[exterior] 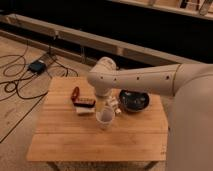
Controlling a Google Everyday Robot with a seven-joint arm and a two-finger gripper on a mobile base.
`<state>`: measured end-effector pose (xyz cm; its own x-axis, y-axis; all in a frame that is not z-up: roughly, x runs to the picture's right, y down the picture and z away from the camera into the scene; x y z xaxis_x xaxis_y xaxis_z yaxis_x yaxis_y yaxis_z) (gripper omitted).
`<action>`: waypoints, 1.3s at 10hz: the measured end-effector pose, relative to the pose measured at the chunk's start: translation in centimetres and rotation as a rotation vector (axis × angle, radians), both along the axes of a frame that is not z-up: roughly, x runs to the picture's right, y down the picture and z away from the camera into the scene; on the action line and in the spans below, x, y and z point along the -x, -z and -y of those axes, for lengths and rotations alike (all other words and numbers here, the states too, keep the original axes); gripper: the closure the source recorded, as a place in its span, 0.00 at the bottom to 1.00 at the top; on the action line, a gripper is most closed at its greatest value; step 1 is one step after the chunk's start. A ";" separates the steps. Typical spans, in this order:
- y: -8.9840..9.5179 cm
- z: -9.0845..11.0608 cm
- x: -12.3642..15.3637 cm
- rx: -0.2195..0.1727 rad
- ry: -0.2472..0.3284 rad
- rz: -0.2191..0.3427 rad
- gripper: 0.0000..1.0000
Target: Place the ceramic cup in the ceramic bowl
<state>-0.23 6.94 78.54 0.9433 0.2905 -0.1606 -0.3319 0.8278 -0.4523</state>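
Seemingly at the grasp step, with the pincer (112,103) above and behind the ceramic cup (104,119), hold impossible to tell; next calls for lifting clear of the tabletop (60,140) into the ceramic bowl (136,102) close beside.

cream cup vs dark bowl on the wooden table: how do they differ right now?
Colour: the small cream ceramic cup is pale; the glossy blackish-blue ceramic bowl is dark. Shape: cup narrow and taller, bowl wide and shallow. Place: cup nearer the front of the wooden table, bowl further back and right in the view; the gripper sits above and behind the cup. Both round, mouths up.
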 end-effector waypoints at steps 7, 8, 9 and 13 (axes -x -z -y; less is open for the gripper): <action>-3.2 -1.9 -1.7 -0.037 0.033 0.040 0.20; -3.7 -2.1 -1.8 -0.051 0.042 0.041 0.20; -4.0 -2.4 -2.0 -0.060 0.051 0.041 0.22; -4.5 -3.9 -2.2 -0.060 0.057 0.046 0.60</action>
<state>1.92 10.83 83.05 0.9647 0.2434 -0.1002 -0.2629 0.8710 -0.4150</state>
